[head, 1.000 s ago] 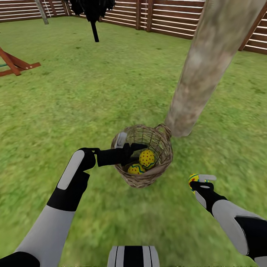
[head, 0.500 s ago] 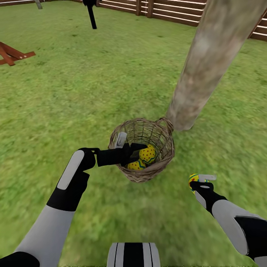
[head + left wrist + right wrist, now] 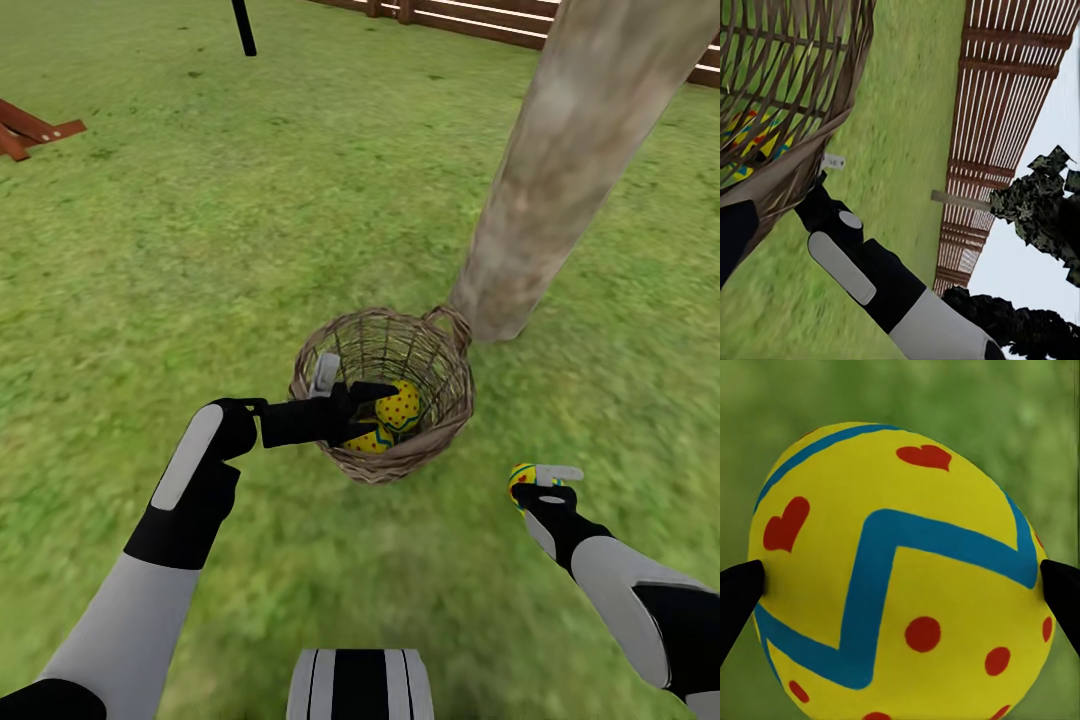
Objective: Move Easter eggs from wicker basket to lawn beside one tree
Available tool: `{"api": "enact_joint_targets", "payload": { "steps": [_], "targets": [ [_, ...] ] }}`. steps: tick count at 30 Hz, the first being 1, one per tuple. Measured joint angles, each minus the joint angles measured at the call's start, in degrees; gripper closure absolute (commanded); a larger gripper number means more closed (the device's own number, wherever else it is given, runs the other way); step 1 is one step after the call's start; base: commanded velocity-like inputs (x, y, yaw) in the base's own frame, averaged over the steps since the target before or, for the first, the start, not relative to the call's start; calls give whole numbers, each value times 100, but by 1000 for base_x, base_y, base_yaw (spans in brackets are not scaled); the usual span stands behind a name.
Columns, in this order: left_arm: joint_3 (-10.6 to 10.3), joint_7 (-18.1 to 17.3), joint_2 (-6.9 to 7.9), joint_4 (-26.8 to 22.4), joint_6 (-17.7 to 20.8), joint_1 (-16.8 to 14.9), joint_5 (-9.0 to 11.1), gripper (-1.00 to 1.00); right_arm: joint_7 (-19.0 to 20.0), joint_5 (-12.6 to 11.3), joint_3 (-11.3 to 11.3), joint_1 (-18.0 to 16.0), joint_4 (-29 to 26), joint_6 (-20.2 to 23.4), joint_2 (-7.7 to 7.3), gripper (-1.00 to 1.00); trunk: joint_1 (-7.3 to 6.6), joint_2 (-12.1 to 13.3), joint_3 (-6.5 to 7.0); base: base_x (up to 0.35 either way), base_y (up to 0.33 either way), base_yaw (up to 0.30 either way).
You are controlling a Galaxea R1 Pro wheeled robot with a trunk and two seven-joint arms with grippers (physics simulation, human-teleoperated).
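Right pincer (image 3: pixel 530 478) around Easter egg (image 3: pixel 896 574)

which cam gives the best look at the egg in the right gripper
The right wrist view: the held egg sits large between both black fingertips, its blue zigzag and red dots sharp. The head view shows only a small sliver of it at the right gripper. The left wrist view looks at the wicker basket.
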Motion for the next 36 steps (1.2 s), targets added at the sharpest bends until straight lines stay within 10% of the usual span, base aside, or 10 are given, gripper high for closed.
{"api": "enact_joint_targets", "payload": {
  "steps": [9, 10, 36],
  "targets": [
    [-8, -2, 8, -5, 0, 0, 10, -100, -33, -15, -15, -5, -41, -2, -7, 100, 2, -2, -22, 0, 0, 0],
    [-7, 0, 8, -5, 0, 0, 10, -100, -30, -15, -13, -4, -42, -3, -8, -100, 2, -2, -22, 0, 0, 0],
    [17, -39, 94, -1, -42, 16, 3, -100, 109, 1, 37, -3, 101, -62, 8, -100, 4, 0, -22, 4, 0, 0]
  ]
}}
